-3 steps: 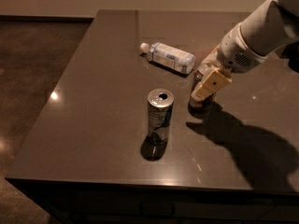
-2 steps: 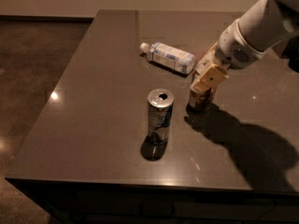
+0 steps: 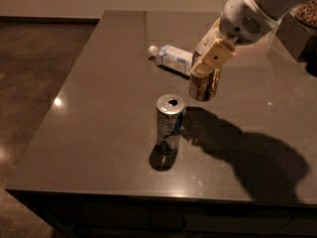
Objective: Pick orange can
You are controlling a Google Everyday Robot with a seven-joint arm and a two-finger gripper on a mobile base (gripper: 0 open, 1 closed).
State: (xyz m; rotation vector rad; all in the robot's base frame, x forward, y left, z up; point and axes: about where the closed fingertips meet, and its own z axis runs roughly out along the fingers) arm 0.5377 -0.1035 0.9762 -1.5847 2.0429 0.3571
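The orange can (image 3: 204,85) has a tan-orange body and hangs upright just above the dark table (image 3: 99,108), with its shadow below it. My gripper (image 3: 203,64) is shut on the can's upper part, and a pale finger (image 3: 214,57) lies across the can's front. The white arm (image 3: 257,9) reaches in from the upper right. The can's top is hidden by the gripper.
A slim silver-and-blue can (image 3: 169,122) stands upright in front and to the left of the held can. A clear water bottle (image 3: 172,57) lies on its side behind, close to the gripper. A grey box (image 3: 297,31) sits at the far right.
The gripper has risen with the orange can in it, and the can has come up off the table and shifted slightly left. The other can and the bottle have not moved.
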